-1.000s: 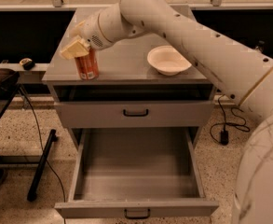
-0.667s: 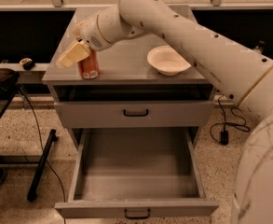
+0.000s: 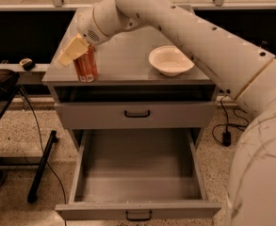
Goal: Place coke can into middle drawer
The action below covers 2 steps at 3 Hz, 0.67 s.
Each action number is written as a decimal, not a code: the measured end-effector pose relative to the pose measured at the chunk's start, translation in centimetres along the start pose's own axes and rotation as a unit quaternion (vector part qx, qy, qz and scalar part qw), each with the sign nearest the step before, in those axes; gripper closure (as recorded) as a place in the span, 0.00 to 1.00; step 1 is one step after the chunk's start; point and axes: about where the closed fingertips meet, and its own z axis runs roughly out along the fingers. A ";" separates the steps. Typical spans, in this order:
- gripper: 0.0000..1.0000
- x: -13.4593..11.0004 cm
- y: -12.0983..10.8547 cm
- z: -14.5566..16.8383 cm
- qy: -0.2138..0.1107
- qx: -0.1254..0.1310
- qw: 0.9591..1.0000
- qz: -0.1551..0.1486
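The coke can (image 3: pixel 86 68) stands upright on the grey cabinet top (image 3: pixel 128 55), near its front left corner. My gripper (image 3: pixel 74 51) is right at the can's top and upper left side, covering its top. The arm reaches in from the upper right. The middle drawer (image 3: pixel 137 210) is pulled far out at the bottom of the view. Its boxy tray is empty, and its small black handle shows on the front. It lies below and to the right of the can.
A white bowl (image 3: pixel 170 60) sits on the cabinet top to the right of the can. The upper drawer front (image 3: pixel 137 114) is closed. A black stand and cables (image 3: pixel 41 161) are on the floor to the left. My own arm fills the right side.
The gripper has shifted slightly up over the can's top. The can stays at the same spot on the cabinet top.
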 end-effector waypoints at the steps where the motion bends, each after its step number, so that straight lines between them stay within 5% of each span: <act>1: 0.00 -0.1 -0.1 0.0 0.001 0.000 1.000 -0.001; 2: 0.00 2.2 0.9 0.7 -0.015 -0.009 0.999 0.035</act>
